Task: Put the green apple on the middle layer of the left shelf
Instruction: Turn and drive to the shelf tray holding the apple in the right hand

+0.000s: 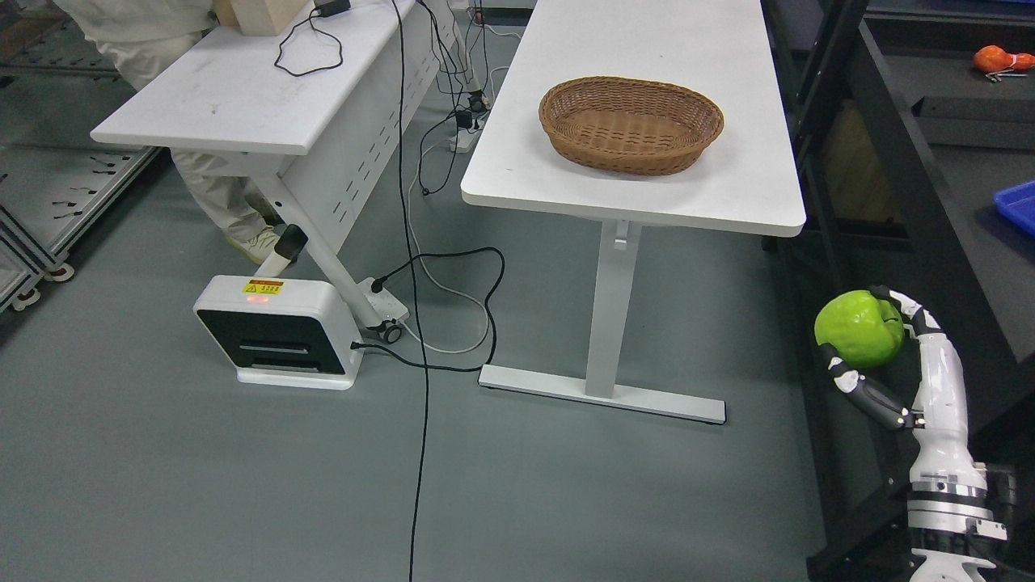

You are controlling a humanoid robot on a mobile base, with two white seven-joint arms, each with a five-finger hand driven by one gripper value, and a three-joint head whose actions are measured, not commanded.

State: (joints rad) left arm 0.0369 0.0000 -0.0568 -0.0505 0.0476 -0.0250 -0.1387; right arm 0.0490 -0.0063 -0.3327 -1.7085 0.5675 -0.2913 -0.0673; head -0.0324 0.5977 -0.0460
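Head view looks down on a grey floor [566,485] with two white tables. The nearer tabletop [647,194] runs away from the camera at centre right and carries one brown wicker basket [631,123], set near its front edge, midway between the left and right sides. A second tabletop [234,97] stands at upper left, with a black cable looped on it and a wooden box [259,16] cut off by the top edge. A dark shelf [906,162] fills the right side.

One green apple [859,328] is in view, gripped by the right hand [877,364] at the lower right, above the floor and in front of the shelf's front edge; the fingers curl around it from below and behind. The apple rests on no surface. The right arm rises from the bottom right corner.

On the floor sit one white and black box-shaped device [275,331] with a yellow label, and several black and white cables [420,323] trailing between the tables.

On the shelf, one orange object [1001,60] lies at upper right, too small to identify, and one blue tray [1020,206] is cut off by the right edge. A person [162,40] in light clothing stands behind the left table, mostly hidden.
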